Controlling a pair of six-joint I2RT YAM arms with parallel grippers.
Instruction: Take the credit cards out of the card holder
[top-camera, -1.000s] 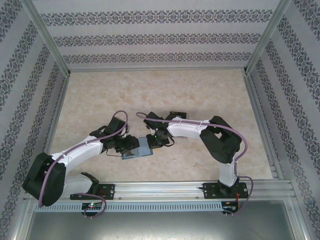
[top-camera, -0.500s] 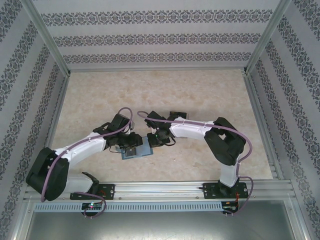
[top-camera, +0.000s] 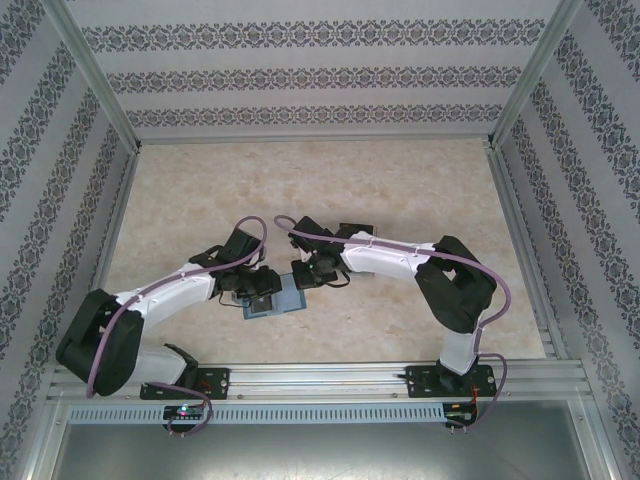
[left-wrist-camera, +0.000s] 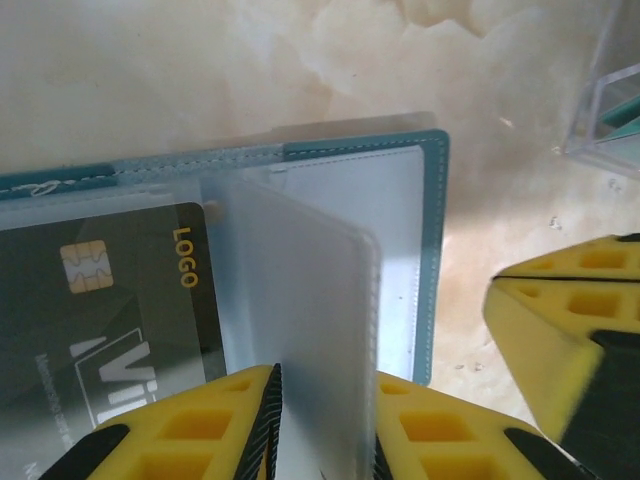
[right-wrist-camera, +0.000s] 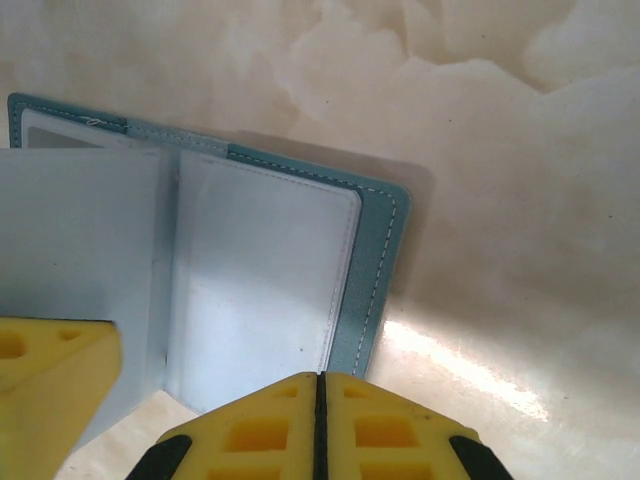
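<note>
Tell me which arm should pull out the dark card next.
Left. The left end effector straddles the raised clear sleeve right beside the dark card. The right end effector is shut at the card holder's edge, likely best used to steady it.

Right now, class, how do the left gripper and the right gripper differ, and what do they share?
The left gripper has its jaws apart, pinching a raised clear sleeve; the right gripper is nearly shut, pinching the holder's edge. The left gripper is beside the dark card; the right gripper sits at the blank-panel edge of the holder. Both have yellow fingers and meet at the holder.
</note>
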